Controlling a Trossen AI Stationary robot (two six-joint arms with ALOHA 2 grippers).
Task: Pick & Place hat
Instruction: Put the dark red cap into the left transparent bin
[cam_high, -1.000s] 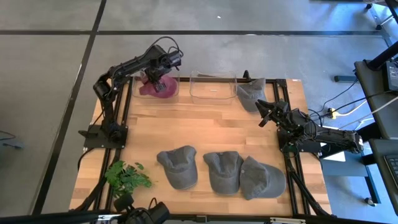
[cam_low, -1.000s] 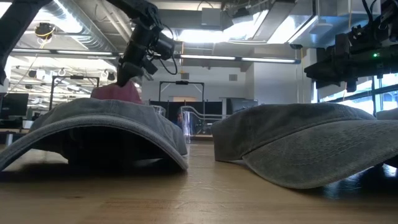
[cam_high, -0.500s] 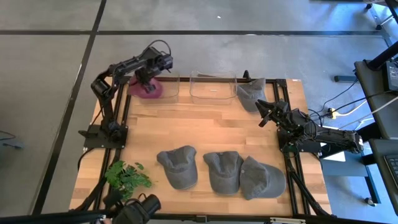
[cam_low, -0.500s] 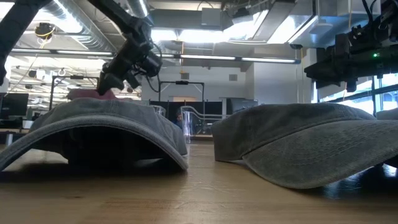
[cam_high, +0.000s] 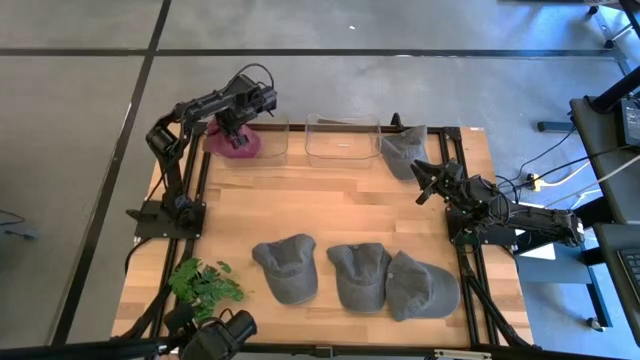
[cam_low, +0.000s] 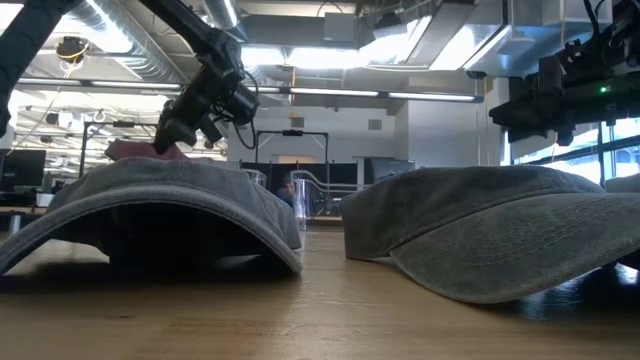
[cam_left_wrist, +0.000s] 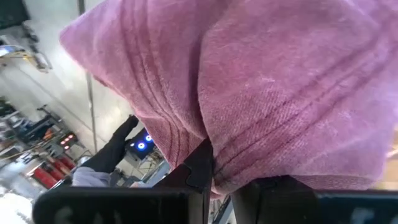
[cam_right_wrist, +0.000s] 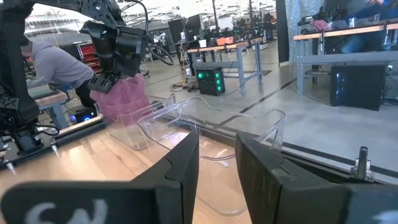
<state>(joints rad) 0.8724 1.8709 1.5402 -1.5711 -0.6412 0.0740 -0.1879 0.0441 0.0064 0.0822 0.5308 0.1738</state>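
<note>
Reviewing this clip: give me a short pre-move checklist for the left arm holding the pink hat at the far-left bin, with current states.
1. Left gripper shut on the pink hat: ok.
2. Hat over the far-left clear bin: not ok, it hangs at the bin's left edge.
3. Hat fully inside bin walls: cannot tell.
4. Middle clear bin free of arms: ok.
5. Right gripper parked away at the right side: ok.
6. Three grey hats undisturbed at the near edge: ok.

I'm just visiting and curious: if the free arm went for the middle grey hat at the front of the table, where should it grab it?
Probably the crown of the middle grey hat, from straight above. It lies dome-up, so the soft top can be pinched, while its brim lies near the table. The right gripper is open and idle; the left gripper holds the pink hat.
</note>
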